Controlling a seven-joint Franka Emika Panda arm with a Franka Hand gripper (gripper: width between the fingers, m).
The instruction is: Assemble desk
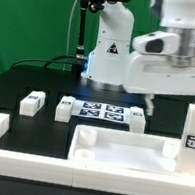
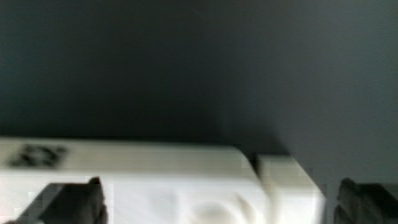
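White plastic desk top (image 1: 128,151) lies flat at the front of the black table (image 1: 28,75), rim up. A tall leg (image 1: 193,135) stands just beside it, at the exterior view's right. Behind it, a first small leg (image 1: 31,103) and a second small leg (image 1: 65,108) lie next to the marker board (image 1: 100,112). A third small leg (image 1: 136,116) sits at the board's other end, to the left of the hand (image 1: 145,101). Its fingers (image 2: 71,205) are wide apart and hold nothing.

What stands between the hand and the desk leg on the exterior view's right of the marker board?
Nothing visible. The open hand hangs to the right of that leg, beside the marker board; the wrist view shows only white parts between its fingertips.
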